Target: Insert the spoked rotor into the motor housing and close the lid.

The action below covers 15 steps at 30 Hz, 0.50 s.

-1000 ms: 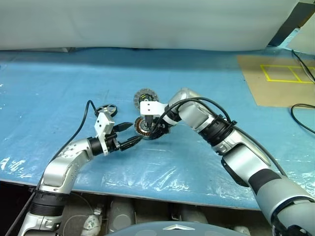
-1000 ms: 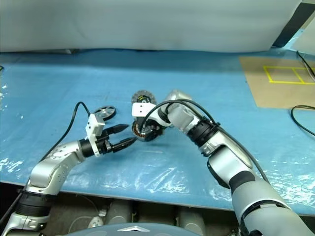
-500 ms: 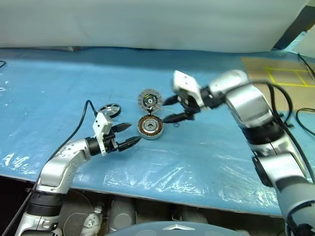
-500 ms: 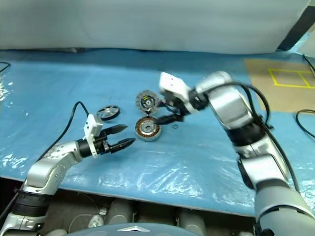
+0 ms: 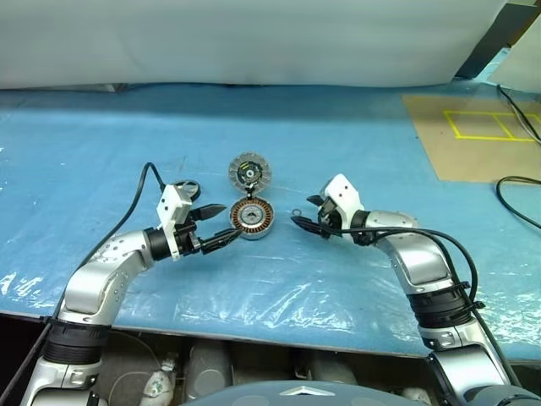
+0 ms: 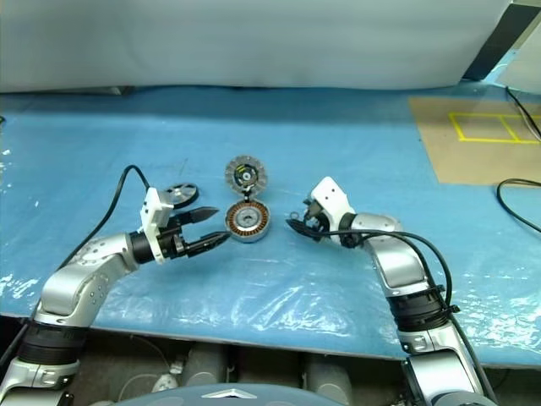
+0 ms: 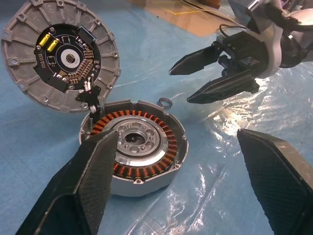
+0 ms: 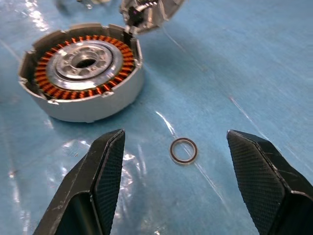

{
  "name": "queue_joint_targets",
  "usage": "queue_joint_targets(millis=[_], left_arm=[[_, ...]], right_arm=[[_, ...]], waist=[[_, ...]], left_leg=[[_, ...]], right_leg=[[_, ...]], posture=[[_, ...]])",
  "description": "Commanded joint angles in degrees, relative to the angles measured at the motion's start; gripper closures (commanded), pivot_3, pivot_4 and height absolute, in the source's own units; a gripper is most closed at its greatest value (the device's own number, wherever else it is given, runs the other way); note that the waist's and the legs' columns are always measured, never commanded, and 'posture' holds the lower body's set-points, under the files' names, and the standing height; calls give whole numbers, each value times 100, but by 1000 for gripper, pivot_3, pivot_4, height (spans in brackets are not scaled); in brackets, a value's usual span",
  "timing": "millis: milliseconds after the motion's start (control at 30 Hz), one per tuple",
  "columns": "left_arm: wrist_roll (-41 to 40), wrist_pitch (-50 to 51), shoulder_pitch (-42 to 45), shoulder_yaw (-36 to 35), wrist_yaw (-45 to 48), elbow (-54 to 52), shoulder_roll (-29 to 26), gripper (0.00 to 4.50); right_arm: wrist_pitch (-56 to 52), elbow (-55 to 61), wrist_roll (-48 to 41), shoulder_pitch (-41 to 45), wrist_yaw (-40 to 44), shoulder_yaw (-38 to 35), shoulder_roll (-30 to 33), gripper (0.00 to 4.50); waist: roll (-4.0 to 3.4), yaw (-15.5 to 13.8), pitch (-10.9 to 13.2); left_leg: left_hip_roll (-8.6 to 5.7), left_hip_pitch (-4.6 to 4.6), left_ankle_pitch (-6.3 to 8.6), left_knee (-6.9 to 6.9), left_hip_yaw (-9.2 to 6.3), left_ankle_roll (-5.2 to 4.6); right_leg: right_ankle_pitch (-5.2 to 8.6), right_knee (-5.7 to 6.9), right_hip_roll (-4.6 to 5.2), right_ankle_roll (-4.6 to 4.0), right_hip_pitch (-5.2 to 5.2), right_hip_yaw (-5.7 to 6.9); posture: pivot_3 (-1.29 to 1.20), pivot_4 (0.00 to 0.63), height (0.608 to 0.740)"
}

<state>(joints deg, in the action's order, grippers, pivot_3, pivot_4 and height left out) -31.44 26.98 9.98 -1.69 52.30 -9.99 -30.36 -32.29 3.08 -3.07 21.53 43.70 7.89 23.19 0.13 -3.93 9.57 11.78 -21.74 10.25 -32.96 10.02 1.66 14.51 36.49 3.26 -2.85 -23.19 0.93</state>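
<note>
table: blue plastic sheet (image 5: 127, 135) | wall: white backdrop (image 5: 254, 42) — right: taped cardboard (image 5: 473, 148)

Both arms are silver-grey with black joint bands. Each wrist carries a white block. The left gripper (image 5: 221, 226) and right gripper (image 5: 303, 213) have tapered black fingers, seemingly cross-hatched on the pads. Black cables loop along each forearm.
</note>
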Motion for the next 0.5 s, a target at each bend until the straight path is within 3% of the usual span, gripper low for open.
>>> queue_joint_targets(millis=[33,500], left_arm=[[14,-35,104,36,82,-69,-42,417],[-58,115,-152,-30,-10,-303,-82,417]], right_arm=[[447,-405,177,10,-262,100,-13,1053],[813,-1018,169,56,-274,371,-167,1053]], waist=[[0,1,0],[0,9,0]], left_leg=[[0,-1,0,1,0,0],[0,15,1,13,1,-1]], right_leg=[[0,-1,0,1,0,0],[1,-7,-1,2,11,0]], posture=[[0,150,740],[0,150,740]])
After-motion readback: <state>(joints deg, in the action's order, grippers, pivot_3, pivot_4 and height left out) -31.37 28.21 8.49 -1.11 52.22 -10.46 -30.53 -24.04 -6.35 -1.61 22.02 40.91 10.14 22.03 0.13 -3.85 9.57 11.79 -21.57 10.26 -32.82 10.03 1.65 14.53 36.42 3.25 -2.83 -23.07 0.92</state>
